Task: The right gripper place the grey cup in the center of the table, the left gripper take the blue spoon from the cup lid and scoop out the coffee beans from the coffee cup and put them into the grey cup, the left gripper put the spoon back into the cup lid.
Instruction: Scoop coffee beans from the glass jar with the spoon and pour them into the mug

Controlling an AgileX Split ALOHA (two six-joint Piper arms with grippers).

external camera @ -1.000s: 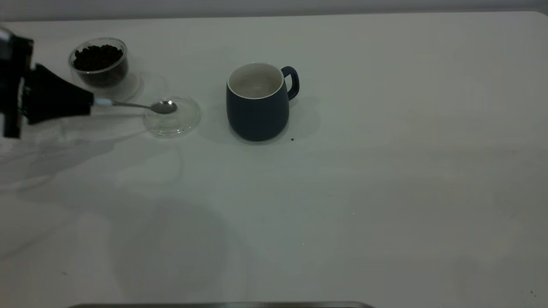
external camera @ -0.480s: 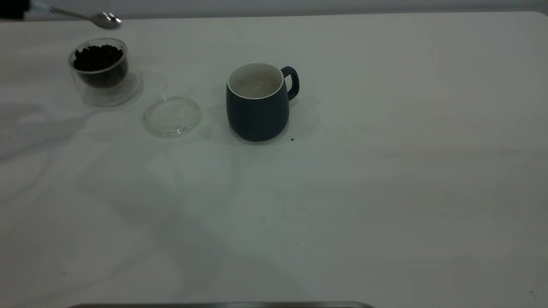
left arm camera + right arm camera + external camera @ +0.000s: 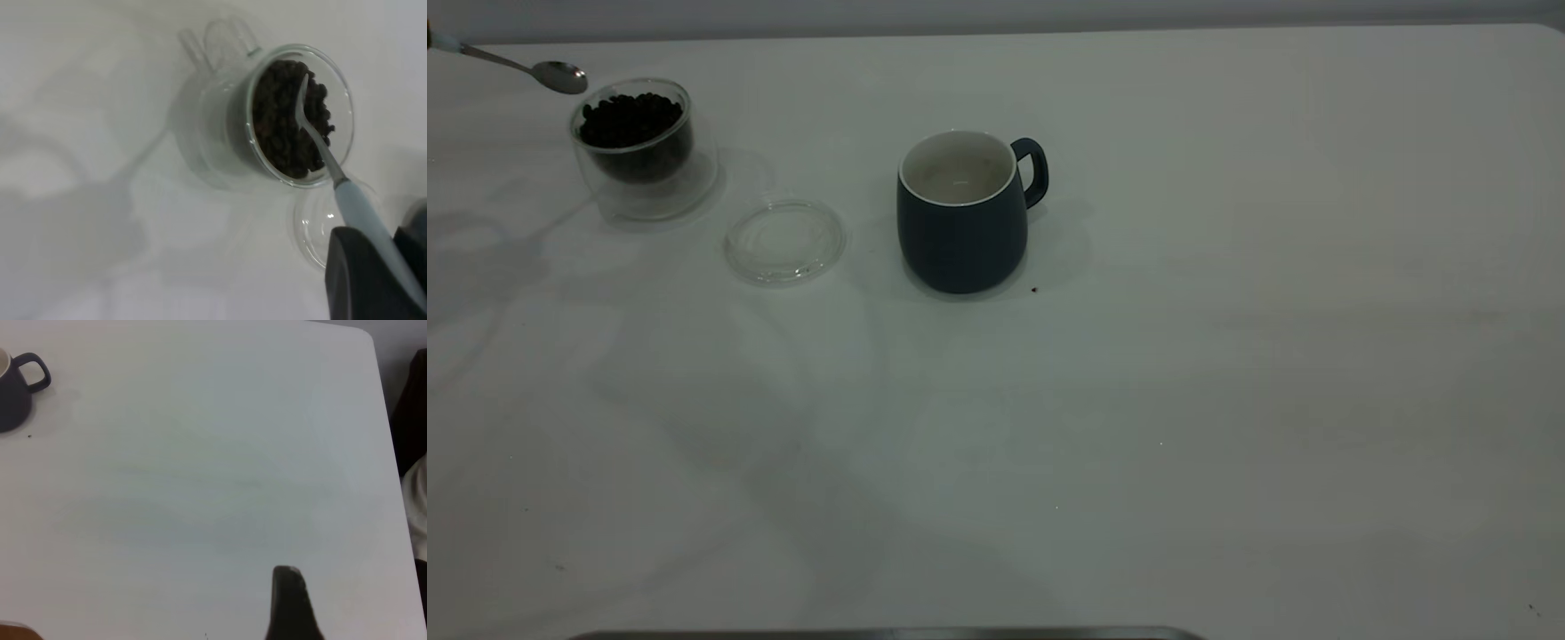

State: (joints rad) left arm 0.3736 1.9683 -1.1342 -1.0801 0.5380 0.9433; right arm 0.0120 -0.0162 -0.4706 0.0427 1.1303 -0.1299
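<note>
Black fingers of the left gripper (image 3: 373,273) are clamped on the pale handle of the one blue spoon (image 3: 551,74), its bowl hanging in the air over the coffee beans (image 3: 631,118), apparently empty. One coffee cup (image 3: 633,147) sits at the table's (image 3: 1183,400) far left, one cup lid (image 3: 784,241) lies bare just beside it, and one grey cup (image 3: 960,213) stands upright near the middle. The right gripper (image 3: 290,603) is parked well away; its jaws stand partly open.
</note>
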